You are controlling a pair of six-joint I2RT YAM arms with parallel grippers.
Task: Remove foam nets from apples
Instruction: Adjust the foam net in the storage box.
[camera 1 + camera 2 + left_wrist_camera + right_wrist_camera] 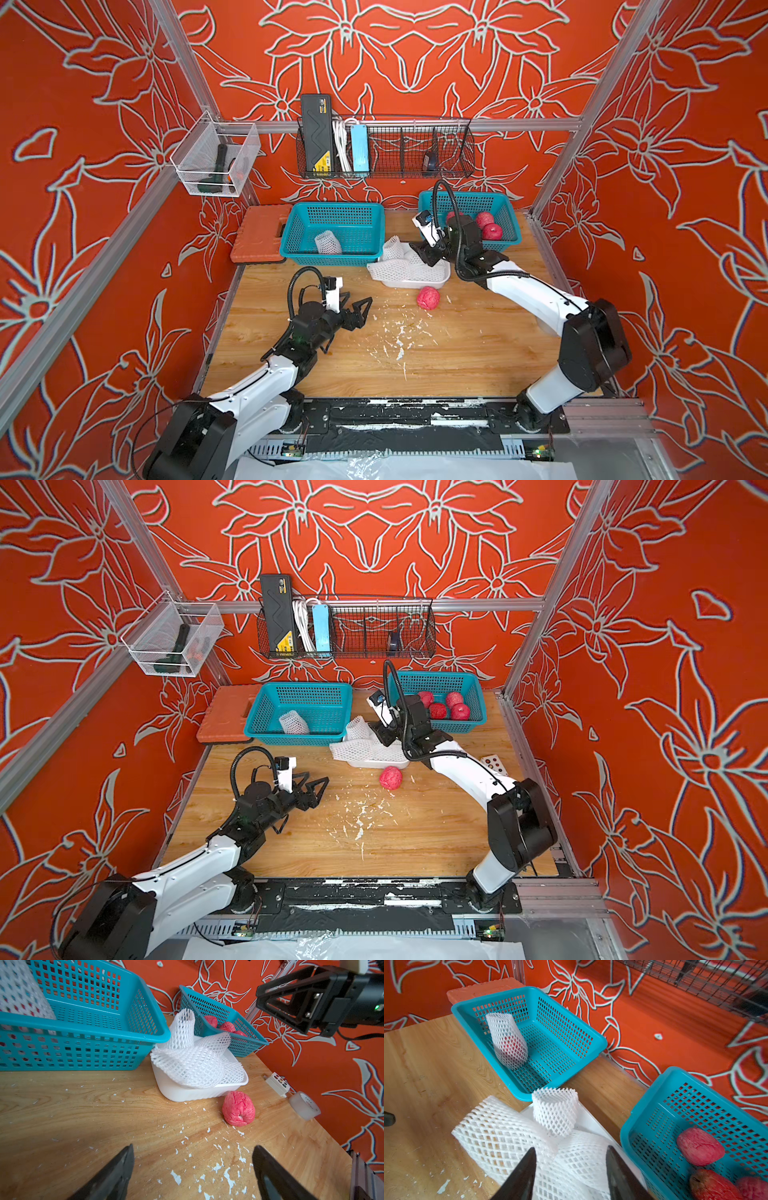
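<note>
Orange floral walls (415,62) enclose a wooden table (478,365) strewn with white foam crumbs (399,336). On it a white tray (422,286) holds a heap of empty foam nets (397,266), and one bare apple (428,298) lies just in front of the tray. Behind, the left teal basket (328,259) holds a netted apple (328,243) and the right teal basket (478,203) holds several bare apples (492,231). The right gripper (571,1148) hangs over the heap, fingers apart and clamping nothing visible, while the left gripper (193,1145) hovers low above the crumbs, fingers spread wide and empty.
</note>
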